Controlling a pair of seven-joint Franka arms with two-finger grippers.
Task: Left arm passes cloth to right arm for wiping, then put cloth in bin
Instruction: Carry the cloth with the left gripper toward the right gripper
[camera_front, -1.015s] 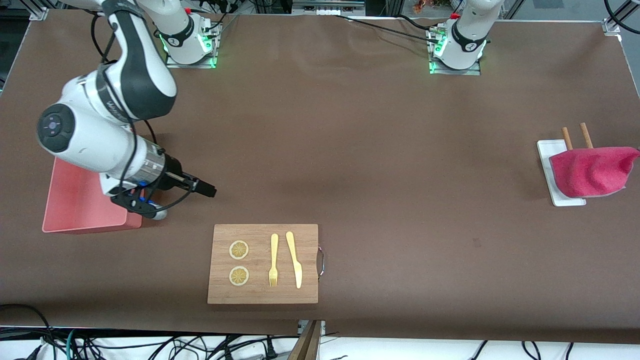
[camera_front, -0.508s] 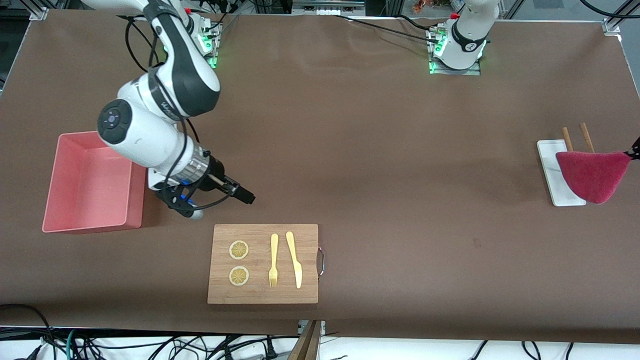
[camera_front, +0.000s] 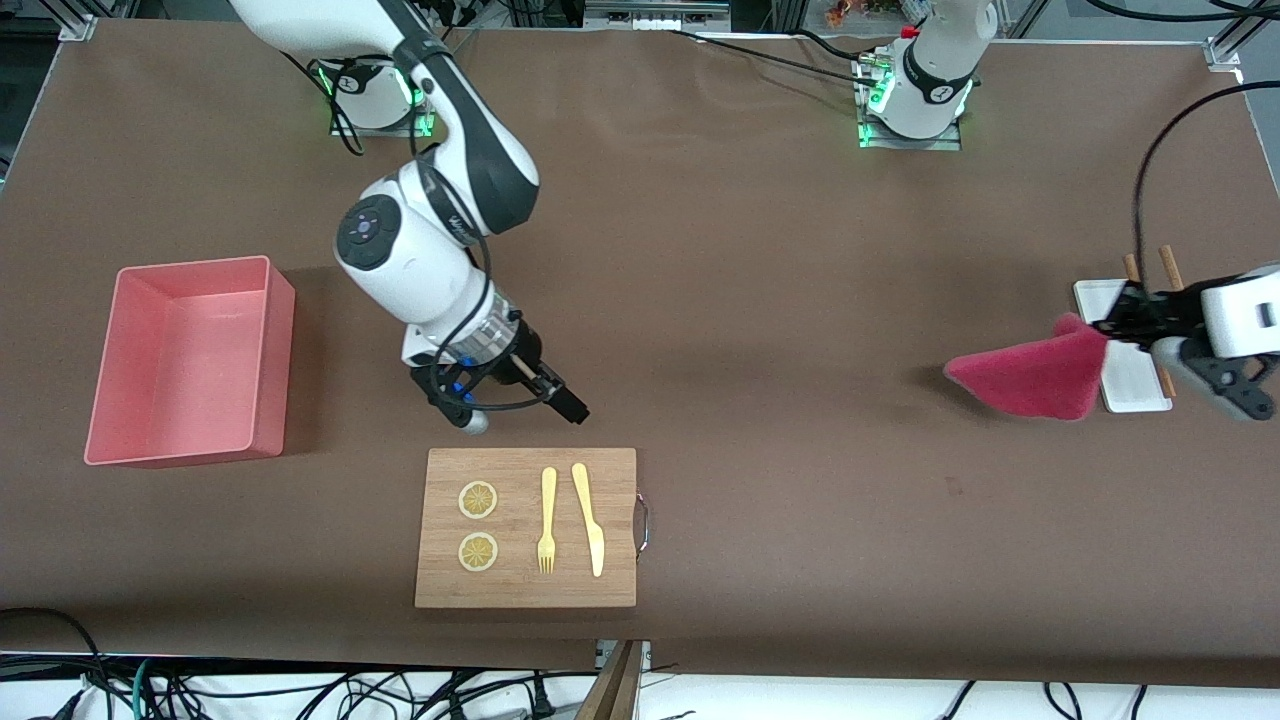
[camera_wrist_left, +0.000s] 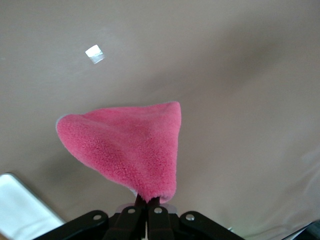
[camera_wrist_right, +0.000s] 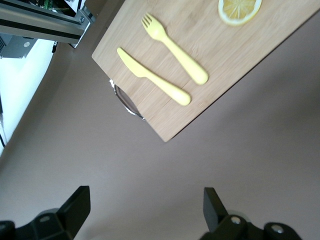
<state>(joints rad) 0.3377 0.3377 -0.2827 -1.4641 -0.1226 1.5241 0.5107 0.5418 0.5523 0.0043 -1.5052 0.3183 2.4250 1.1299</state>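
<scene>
Toward the left arm's end of the table, front view: left gripper is up in the air over the white tray, fingers clamped on one corner of the magenta cloth, w/ the rest of the cloth hanging out over bare brown tabletop. Two wooden sticks lie along the tray's right side. Right gripper hovers over the tabletop just beside the wooden cutting board, fingers spread, holding nothing. Board carries 2 lemon slices, a yellow fork & a yellow knife. Salmon-pink bin sits near the right arm's end.

Left wrist view: cloth pinched at its corner, fanning out above the table; tray corner visible.

Right wrist view: fingertips wide apart over bare table; board, fork, knife, one lemon slice in sight.
</scene>
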